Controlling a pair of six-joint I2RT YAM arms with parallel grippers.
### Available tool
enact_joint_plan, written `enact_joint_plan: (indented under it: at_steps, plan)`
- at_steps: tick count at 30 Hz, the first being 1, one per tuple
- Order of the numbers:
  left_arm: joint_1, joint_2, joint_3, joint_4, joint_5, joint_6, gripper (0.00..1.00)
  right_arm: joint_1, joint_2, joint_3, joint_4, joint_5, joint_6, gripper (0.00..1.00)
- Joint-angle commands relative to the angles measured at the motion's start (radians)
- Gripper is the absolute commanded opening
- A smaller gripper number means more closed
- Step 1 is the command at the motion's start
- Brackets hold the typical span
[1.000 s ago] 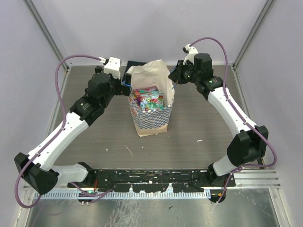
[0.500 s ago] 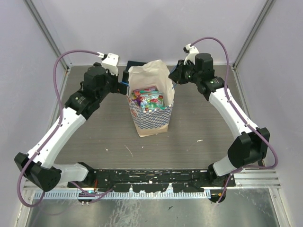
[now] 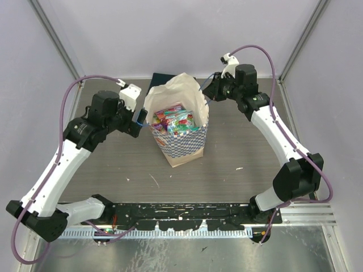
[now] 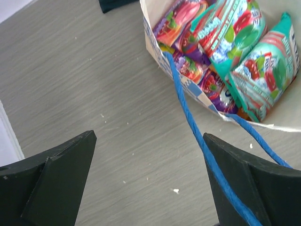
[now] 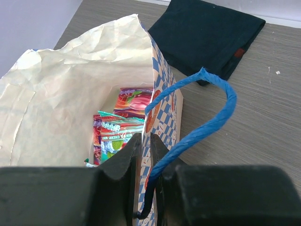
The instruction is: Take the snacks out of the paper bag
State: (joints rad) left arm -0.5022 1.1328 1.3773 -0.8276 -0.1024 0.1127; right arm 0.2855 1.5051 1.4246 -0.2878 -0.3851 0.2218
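Observation:
The paper bag point(image 3: 182, 150) stands upright mid-table, checkered blue and white, its mouth open. Several snacks point(image 3: 176, 120) fill it, teal, purple and orange pouches point(image 4: 235, 42). My right gripper point(image 3: 206, 94) is at the bag's right rim, shut on a blue cord handle. That handle point(image 5: 211, 120) loops beside the fingers. My left gripper point(image 3: 140, 120) hangs open at the bag's left side, well above the table point(image 4: 150, 179). The other blue cord handle point(image 4: 188, 113) runs from the rim across its right finger point(image 4: 249, 183).
A dark navy folded cloth point(image 5: 207, 33) lies on the table behind the bag, close to its back wall point(image 3: 161, 76). Grey wood-grain tabletop point(image 4: 94, 84) spreads left of the bag. Pale walls close in the back and both sides.
My left arm has swung from the bag's back-left corner down to its left side. The bag's mouth has widened and shifted left. The right gripper has held its pinch.

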Motion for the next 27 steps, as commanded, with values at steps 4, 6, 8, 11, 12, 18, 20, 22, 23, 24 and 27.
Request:
enact_joint_plan:
  at_steps: [4,6,8,11,12,18,20,22,23,24,27]
  plan:
    - [0.012,0.028,0.077,-0.185,0.010,0.087,0.98,-0.010,-0.019,0.001,0.061,-0.019,0.001,0.20]
    - [0.013,0.052,0.049,-0.207,-0.029,0.086,0.98,-0.015,-0.013,0.014,0.054,-0.017,0.005,0.20]
    - [0.012,0.070,0.007,-0.206,-0.080,0.075,0.98,-0.023,0.001,0.034,0.045,-0.017,0.012,0.20]
    - [0.013,0.067,-0.050,-0.180,-0.127,0.055,0.98,-0.033,0.018,0.066,0.037,-0.020,0.021,0.20]
    - [0.013,0.059,-0.064,-0.170,-0.129,0.049,0.98,-0.040,0.026,0.077,0.035,-0.023,0.024,0.20]
    - [0.011,0.004,-0.072,-0.163,-0.144,0.041,0.98,-0.064,0.126,0.262,-0.060,-0.073,-0.019,0.22]
    - [0.011,-0.016,-0.037,-0.165,-0.124,0.041,0.98,-0.065,0.184,0.348,-0.124,-0.073,-0.042,0.22]
    - [0.012,-0.041,0.003,-0.165,-0.092,0.052,0.98,-0.065,0.232,0.422,-0.161,-0.082,-0.060,0.24]
    - [0.011,-0.056,0.022,-0.165,-0.077,0.063,0.98,-0.064,0.248,0.454,-0.188,-0.085,-0.069,0.26]
    - [0.011,-0.074,0.042,-0.165,-0.050,0.080,0.98,-0.065,0.258,0.477,-0.201,-0.085,-0.076,0.28]
    - [0.011,-0.129,0.092,-0.197,0.104,0.127,0.98,-0.064,0.260,0.527,-0.220,-0.102,-0.083,0.39]
